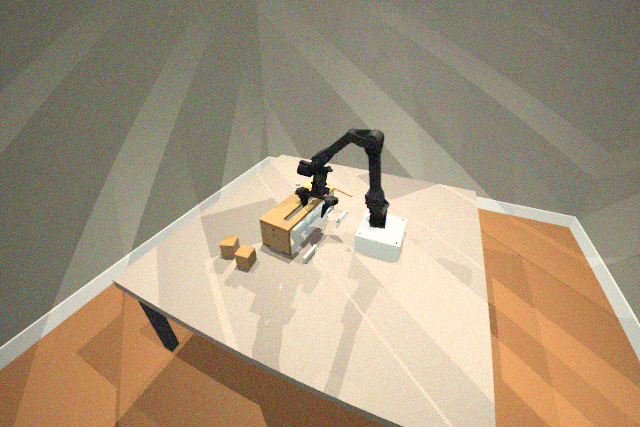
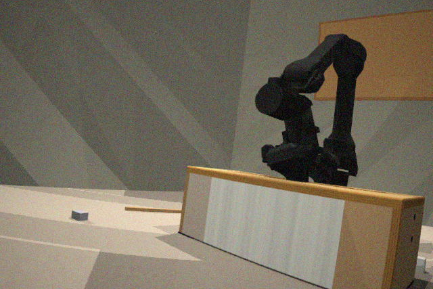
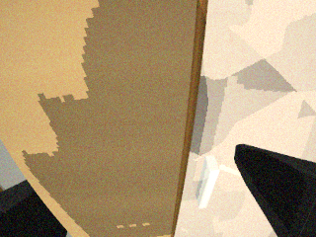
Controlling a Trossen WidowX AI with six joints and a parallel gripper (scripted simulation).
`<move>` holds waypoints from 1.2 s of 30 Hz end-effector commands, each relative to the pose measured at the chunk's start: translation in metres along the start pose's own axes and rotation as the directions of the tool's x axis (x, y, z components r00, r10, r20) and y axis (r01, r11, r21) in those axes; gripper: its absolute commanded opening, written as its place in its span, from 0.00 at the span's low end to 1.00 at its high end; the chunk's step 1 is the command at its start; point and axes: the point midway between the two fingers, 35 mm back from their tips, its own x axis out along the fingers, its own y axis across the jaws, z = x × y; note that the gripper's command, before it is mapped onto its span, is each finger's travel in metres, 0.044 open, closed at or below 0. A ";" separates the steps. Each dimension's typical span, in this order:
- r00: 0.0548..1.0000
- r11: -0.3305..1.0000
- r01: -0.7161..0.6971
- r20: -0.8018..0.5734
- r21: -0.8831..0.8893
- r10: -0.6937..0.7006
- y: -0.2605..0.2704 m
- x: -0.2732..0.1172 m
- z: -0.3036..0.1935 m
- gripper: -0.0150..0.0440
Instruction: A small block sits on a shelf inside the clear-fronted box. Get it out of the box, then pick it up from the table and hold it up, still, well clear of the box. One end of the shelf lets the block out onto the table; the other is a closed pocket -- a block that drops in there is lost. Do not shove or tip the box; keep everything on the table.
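The wooden box (image 1: 276, 236) (image 2: 363, 195) (image 3: 138, 109) stands upright, with a long slot in its top. My gripper (image 1: 313, 207) (image 3: 160, 160) is open and empty, low over the box's far half. One finger seems to reach down into the slot, its tip hidden; the other hangs outside the clear front. In the exterior view the box hides the fingertips. No block can be made out inside. A small blue-grey block (image 2: 79, 214) lies on the table beyond the box's far end; I cannot tell whether it is the task's block.
Two wooden cubes (image 1: 229, 247) (image 1: 245, 258) stand off the box's near end. Two white bars (image 1: 309, 253) (image 1: 342, 215) lie before its front; one shows in the wrist view (image 3: 208, 183). A thin wooden stick (image 1: 343, 192) (image 2: 151, 210) lies by the far end.
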 end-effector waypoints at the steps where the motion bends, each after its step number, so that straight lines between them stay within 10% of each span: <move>1: 1.000 1.000 0.003 -0.005 0.005 -0.003 -0.002 0.004 -0.010 0.93; 36: 1.000 1.000 0.003 -0.011 0.005 -0.003 -0.001 0.026 -0.075 0.93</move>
